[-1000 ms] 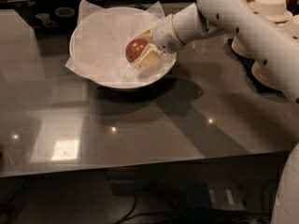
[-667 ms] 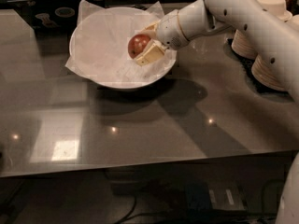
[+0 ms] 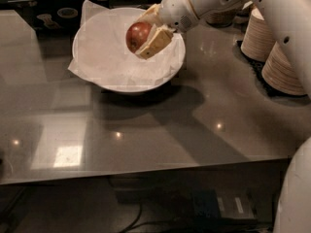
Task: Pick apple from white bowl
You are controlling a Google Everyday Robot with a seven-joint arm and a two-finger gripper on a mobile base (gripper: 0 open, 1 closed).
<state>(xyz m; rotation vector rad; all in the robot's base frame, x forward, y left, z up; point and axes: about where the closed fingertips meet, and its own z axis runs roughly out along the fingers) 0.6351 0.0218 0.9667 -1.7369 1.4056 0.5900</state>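
Now the white bowl point(image 3: 130, 87) sits on the far part of the dark glossy table point(image 3: 146, 135), left of the middle. It is lined with crumpled white paper point(image 3: 99, 52) whose corners stick up at the far left and hang over the left rim. Nothing but the paper lies on its bottom. To the right, at the table's far edge, stand stacks of beige paper bowls point(image 3: 274, 52), well apart from the white bowl.

The apple point(image 3: 137, 34) is off the liner, held over the right half of the bowl at about the height of the far rim. The gripper point(image 3: 141, 38) reaches in from the right on the white arm point(image 3: 272, 13). Its jaws are closed around the apple, with one tan finger point(image 3: 156, 40) pressed against the near right side and the other against the far side. The fruit's dark red face bulges out to the left between them.

Compared with a second ago, the apple and the gripper are higher: then the fruit was low in the bowl, against the paper. The bowl itself has not shifted.
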